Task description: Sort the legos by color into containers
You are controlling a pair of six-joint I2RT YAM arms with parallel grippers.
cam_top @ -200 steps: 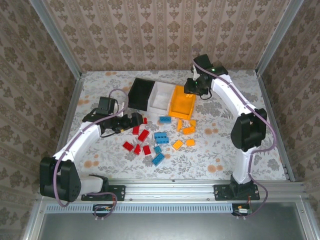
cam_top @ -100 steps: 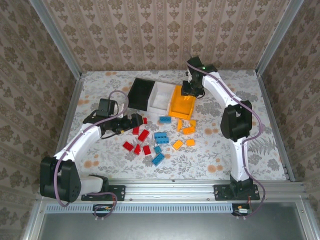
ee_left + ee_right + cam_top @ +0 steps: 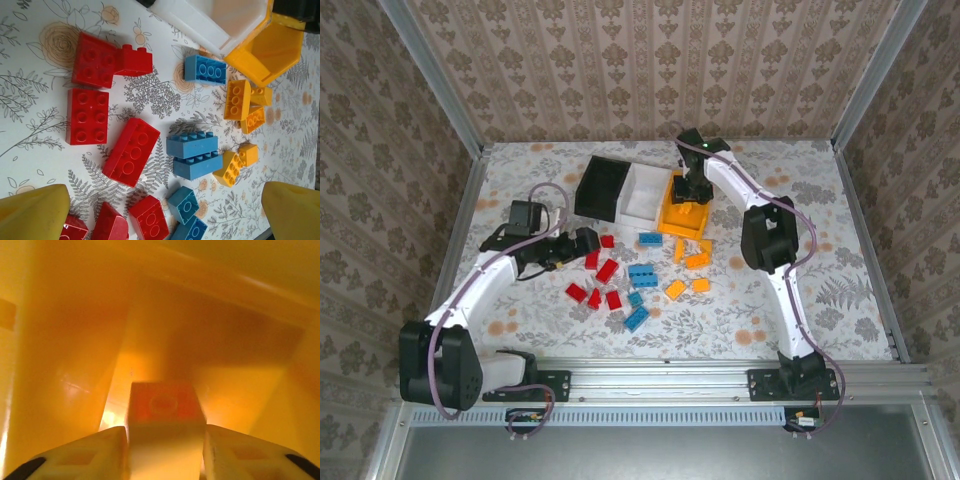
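Legos (image 3: 640,272) mostly lay loose on the table (image 3: 850,200) seen from above, red, blue and orange, just before the bins (image 3: 642,192). The right claw (image 3: 688,195) hung in the orange bin (image 3: 680,224); the left claw (image 3: 590,240) hovered beside the red legos (image 3: 606,270). Its wrist camera showed that claw gaping wide over them. The right wrist camera showed an orange lego (image 3: 165,410) pinched inside the bin. Nearly everything was left to sort, I judged.

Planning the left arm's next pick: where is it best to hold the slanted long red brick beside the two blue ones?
Pinch the long red brick across its long side walls, from straight above, grip turned to its slant: it lies flat, studs up, with table showing along both.
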